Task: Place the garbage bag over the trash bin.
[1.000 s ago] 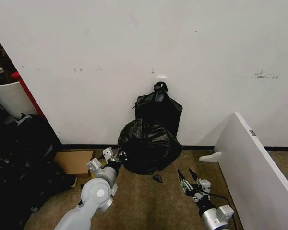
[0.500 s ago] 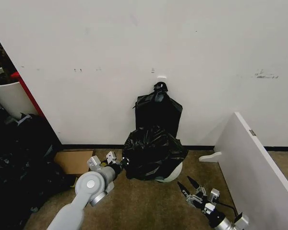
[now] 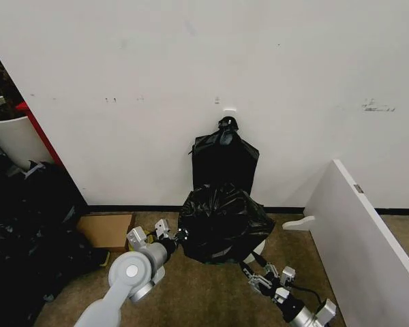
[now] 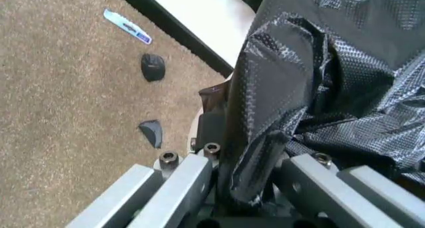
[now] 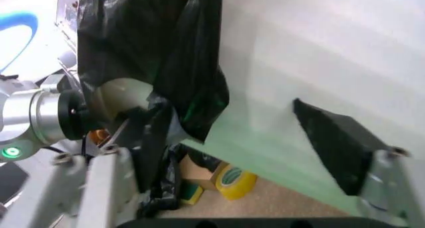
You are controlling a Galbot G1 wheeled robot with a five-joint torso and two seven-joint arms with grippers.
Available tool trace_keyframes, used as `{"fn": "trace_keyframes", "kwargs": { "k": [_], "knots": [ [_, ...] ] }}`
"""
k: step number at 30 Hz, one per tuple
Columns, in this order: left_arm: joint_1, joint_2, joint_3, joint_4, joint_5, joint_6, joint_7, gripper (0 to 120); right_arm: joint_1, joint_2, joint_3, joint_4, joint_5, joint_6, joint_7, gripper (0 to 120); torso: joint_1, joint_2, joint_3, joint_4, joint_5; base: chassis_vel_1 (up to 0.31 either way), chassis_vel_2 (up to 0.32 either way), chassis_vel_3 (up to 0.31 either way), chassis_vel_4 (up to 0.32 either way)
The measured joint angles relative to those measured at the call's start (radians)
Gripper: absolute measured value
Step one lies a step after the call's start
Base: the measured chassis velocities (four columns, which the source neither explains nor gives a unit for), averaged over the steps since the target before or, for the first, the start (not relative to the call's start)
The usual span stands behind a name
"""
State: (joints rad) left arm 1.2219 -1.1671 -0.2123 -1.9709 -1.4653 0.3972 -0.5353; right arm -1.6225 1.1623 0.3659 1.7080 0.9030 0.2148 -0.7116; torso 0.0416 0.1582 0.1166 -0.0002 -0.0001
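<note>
Garbage bag (image 3: 223, 222): draped over the trash bin (image 3: 258, 246) on the floor, in front of the knotted black bag (image 3: 225, 161).
Left gripper (image 3: 178, 237): clamped on the bag's left edge.
Right gripper (image 3: 253, 270): fingers spread wide against the bin's right side.

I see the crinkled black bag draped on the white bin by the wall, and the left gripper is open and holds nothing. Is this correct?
Not quite. The left gripper is shut on the garbage bag, as the left wrist view shows. The rest stands: it lies over the trash bin by the wall.
</note>
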Motion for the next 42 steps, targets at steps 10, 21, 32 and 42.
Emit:
{"fn": "trace_keyframes", "kwargs": {
  "k": [10, 21, 32, 42],
  "knots": [
    [0.002, -0.008, 0.005, 0.009, 0.047, -0.013, 0.026, 0, 0.004, 0.004, -0.015, 0.007, -0.002, -0.001, 0.021, 36, 0.0, 0.0, 0.0, 0.0, 0.0, 0.0, 0.0, 0.0, 0.0],
    [0.001, -0.01, 0.011, 0.008, 0.048, -0.013, 0.026, 0, 0.005, 0.006, -0.016, 0.003, 0.004, 0.0, 0.026, 0, 0.0, 0.0, 0.0, 0.0, 0.0001, 0.0, 0.0, 0.0, 0.0],
    [0.0, -0.008, 0.012, 0.006, 0.045, -0.014, 0.024, 0, 0.032, 0.005, -0.003, -0.074, -0.123, 0.017, 0.1, 0, 0.0, 0.0, 0.0, 0.0, 0.0001, 0.0, 0.0, 0.0, 0.0],
    [0.002, 0.008, 0.017, 0.003, 0.054, 0.002, 0.017, 0, 0.044, 0.01, 0.033, -0.107, -0.258, 0.046, 0.238, 0, 0.0, 0.0, 0.0, 0.0001, 0.0001, 0.0, 0.0, 0.0, 0.0]
  ]
}}
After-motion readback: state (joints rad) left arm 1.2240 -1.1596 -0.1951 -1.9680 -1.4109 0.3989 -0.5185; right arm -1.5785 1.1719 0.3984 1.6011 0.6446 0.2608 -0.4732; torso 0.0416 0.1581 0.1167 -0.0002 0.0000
